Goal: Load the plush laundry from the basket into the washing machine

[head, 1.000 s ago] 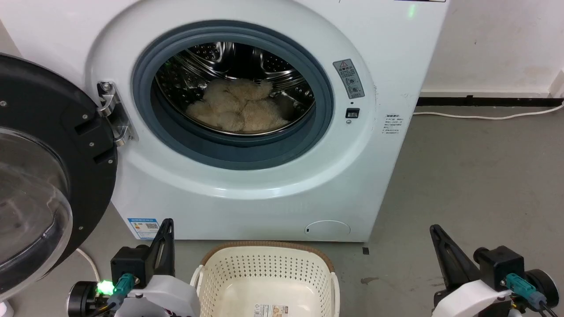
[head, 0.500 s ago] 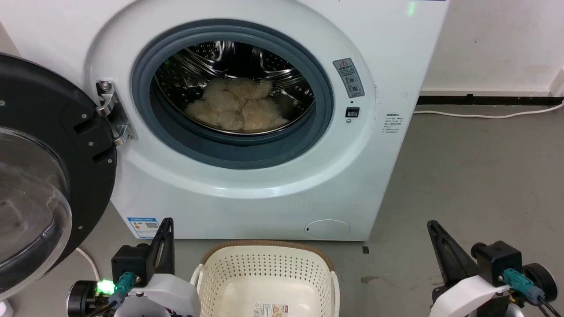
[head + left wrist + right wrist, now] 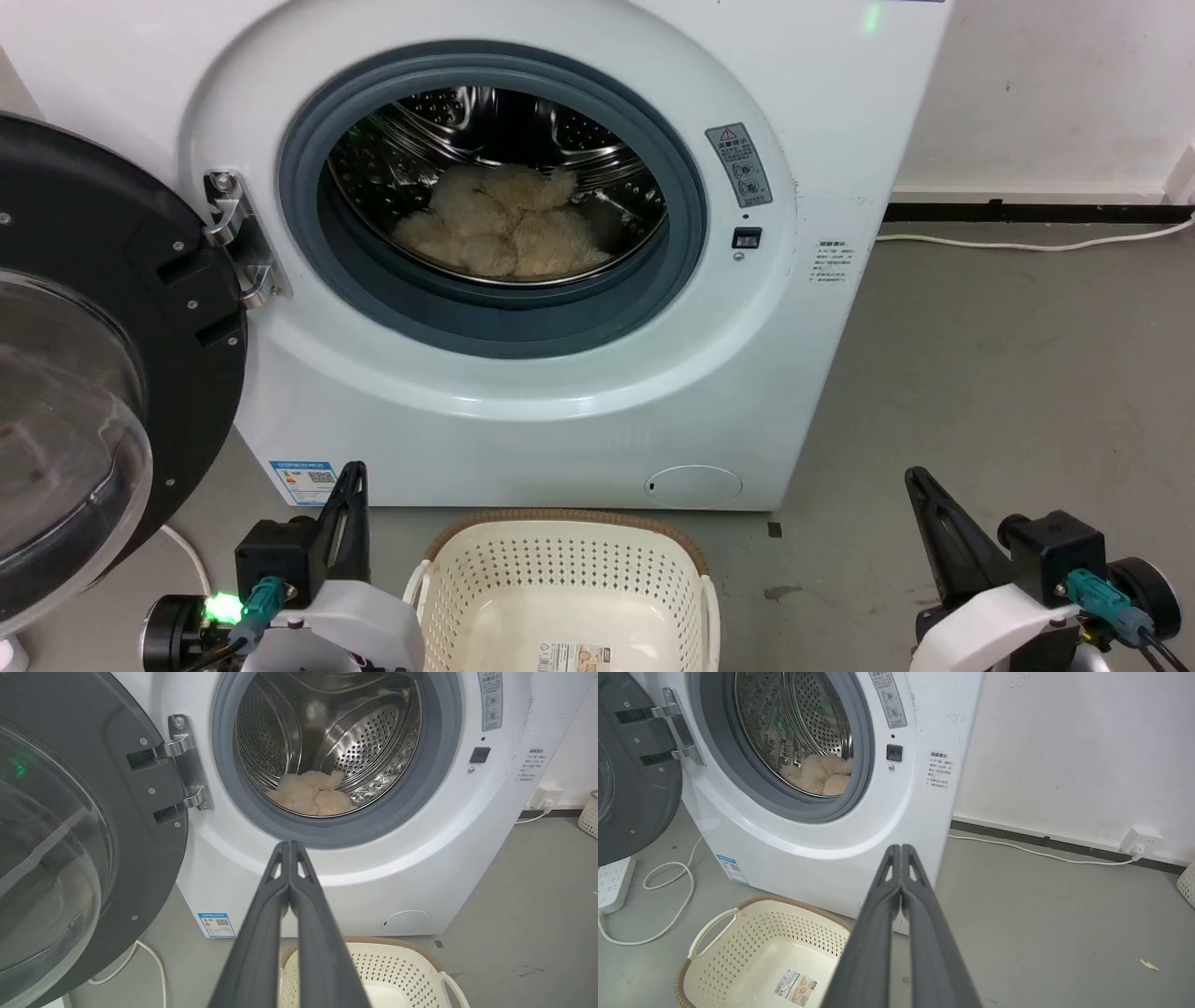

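The right gripper (image 3: 915, 478) is sitting slightly further left than before. Its jaws and those of the left gripper (image 3: 353, 469) are pressing together, empty. The plush toy (image 3: 504, 229) is lying inside the washing machine (image 3: 822, 140).

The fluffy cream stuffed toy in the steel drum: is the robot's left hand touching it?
Apart. Head view: the fluffy cream stuffed toy lies in the steel drum, the left hand well outside, down by the floor.
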Controlling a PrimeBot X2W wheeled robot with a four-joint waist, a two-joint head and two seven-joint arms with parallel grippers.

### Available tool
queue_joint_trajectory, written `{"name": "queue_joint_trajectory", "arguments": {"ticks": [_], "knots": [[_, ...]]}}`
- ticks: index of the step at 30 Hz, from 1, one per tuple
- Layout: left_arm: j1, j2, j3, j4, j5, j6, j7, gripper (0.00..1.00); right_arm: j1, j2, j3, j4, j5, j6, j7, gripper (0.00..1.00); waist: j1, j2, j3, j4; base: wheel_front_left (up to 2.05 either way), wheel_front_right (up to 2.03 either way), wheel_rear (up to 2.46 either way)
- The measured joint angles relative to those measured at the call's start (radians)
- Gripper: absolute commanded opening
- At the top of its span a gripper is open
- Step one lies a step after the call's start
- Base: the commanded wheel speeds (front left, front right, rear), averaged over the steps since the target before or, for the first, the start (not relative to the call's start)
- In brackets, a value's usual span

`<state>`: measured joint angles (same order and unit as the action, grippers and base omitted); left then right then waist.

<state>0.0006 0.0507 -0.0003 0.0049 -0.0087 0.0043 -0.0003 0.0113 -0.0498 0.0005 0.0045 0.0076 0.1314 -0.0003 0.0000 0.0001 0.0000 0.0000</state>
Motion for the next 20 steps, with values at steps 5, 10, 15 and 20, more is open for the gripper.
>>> {"name": "queue_joint_trajectory", "arguments": {"ticks": [5,10,15,20], "knots": [[0.000,0.000,0.000,0.000,0.000,0.000,0.000,0.00,0.000,0.000,0.000,0.000,0.000,0.000,0.000,0.00,0.0000,0.0000,0.000,0.000,0.00,0.00,0.00],[0.000,0.000,0.000,0.000,0.000,0.000,0.000,0.00,0.000,0.000,0.000,0.000,0.000,0.000,0.000,0.00,0.0000,0.0000,0.000,0.000,0.00,0.00,0.00],[0.000,0.000,0.000,0.000,0.000,0.000,0.000,0.00,0.000,0.000,0.000,0.000,0.000,0.000,0.000,0.00,0.0000,0.0000,0.000,0.000,0.00,0.00,0.00],[0.000,0.000,0.000,0.000,0.000,0.000,0.000,0.00,0.000,0.000,0.000,0.000,0.000,0.000,0.000,0.00,0.0000,0.0000,0.000,0.000,0.00,0.00,0.00]]}}
